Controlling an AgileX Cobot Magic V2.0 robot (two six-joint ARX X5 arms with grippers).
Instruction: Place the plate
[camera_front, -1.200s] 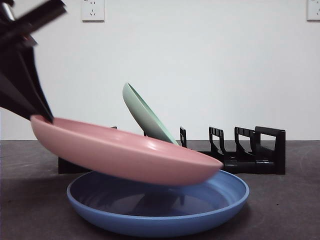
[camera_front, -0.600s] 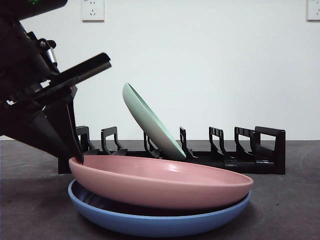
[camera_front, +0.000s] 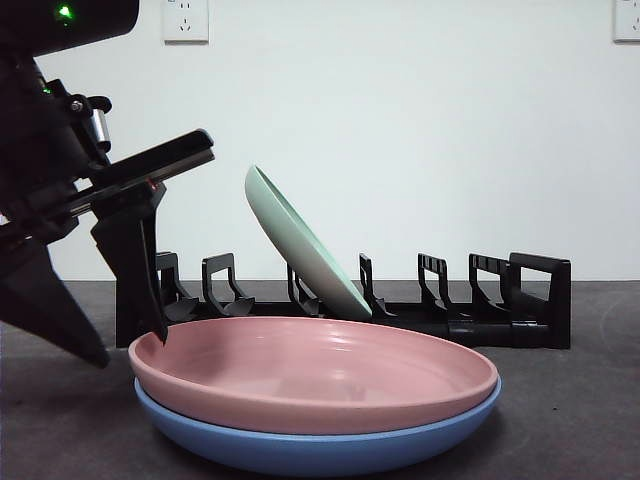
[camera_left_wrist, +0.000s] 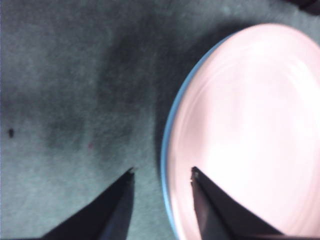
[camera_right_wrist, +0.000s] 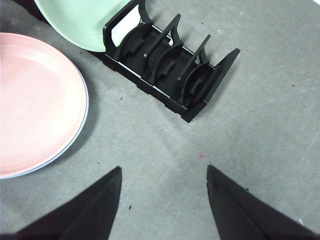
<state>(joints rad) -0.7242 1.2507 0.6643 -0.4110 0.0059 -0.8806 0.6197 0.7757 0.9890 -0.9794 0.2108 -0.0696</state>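
A pink plate (camera_front: 320, 375) lies flat, nested in a blue plate (camera_front: 320, 450) at the front of the table. My left gripper (camera_front: 125, 345) is open at the plates' left rim, with one jaw over the inside of the pink plate and the other outside above the table. In the left wrist view the pink plate (camera_left_wrist: 250, 125) fills one side, the blue plate (camera_left_wrist: 166, 135) shows as a thin edge, and the left gripper (camera_left_wrist: 162, 172) straddles that edge. My right gripper (camera_right_wrist: 165, 172) is open over bare table, holding nothing, with the pink plate (camera_right_wrist: 35, 100) off to one side.
A black slotted rack (camera_front: 500, 300) stands behind the plates. A pale green plate (camera_front: 300, 240) leans in one of its slots. The right wrist view shows the rack (camera_right_wrist: 170, 70) with several vacant slots beside the green plate (camera_right_wrist: 85, 17). The wall has a socket (camera_front: 186, 20).
The pink plate came down from a tilted carry and settled flat in the blue plate. The left gripper's jaws have parted and let go of its rim.
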